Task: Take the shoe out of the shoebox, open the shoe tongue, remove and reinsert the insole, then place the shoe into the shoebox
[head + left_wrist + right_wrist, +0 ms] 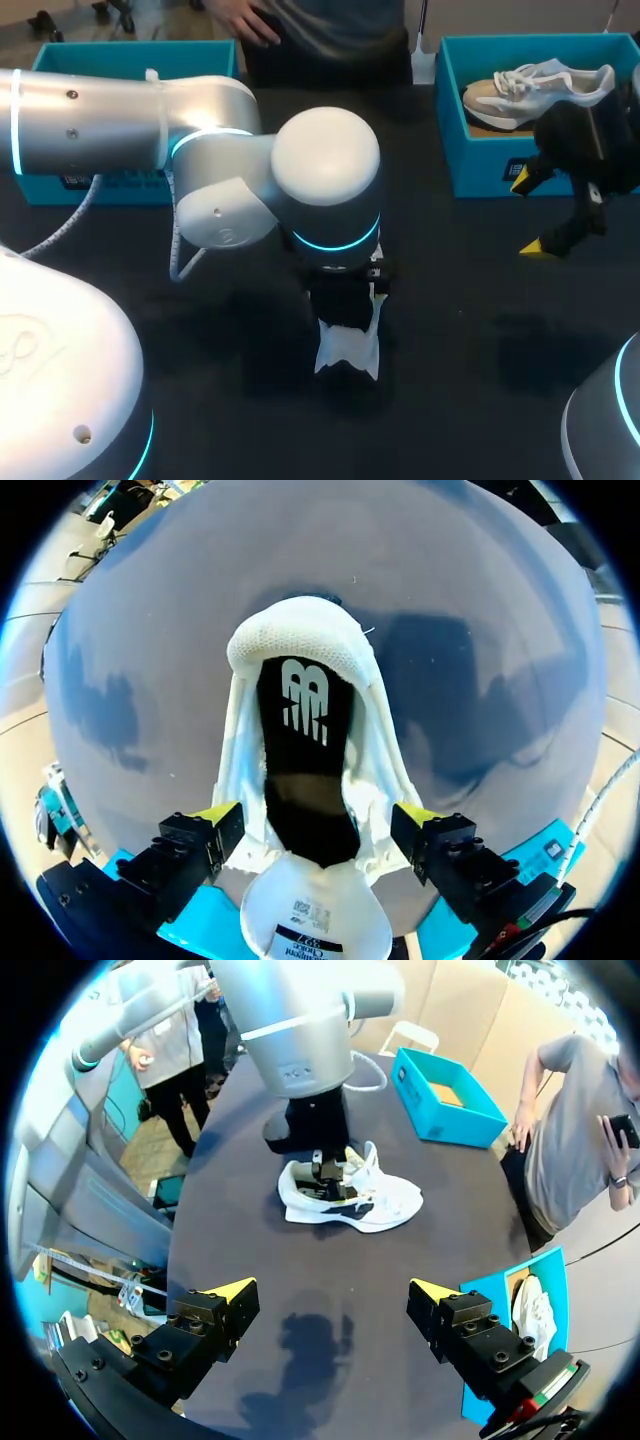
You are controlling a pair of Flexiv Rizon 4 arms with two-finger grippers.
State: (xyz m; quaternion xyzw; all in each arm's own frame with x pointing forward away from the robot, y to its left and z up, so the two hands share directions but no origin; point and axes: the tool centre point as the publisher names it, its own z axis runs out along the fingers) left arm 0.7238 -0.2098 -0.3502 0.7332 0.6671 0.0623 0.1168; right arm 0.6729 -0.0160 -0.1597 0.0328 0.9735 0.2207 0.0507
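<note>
Mid-table, the shoe (348,350) is mostly hidden under the left arm (120,120) from the head view, yet it's shown in the left wrist view between the left gripper's (315,815) wide-spread fingers, black insole (300,750) exposed; the right gripper (528,213) is held wide open near the shoebox (480,165).

Dark table (480,330), smooth matte top, soft shadows lying across it, pale sheen in places
</note>
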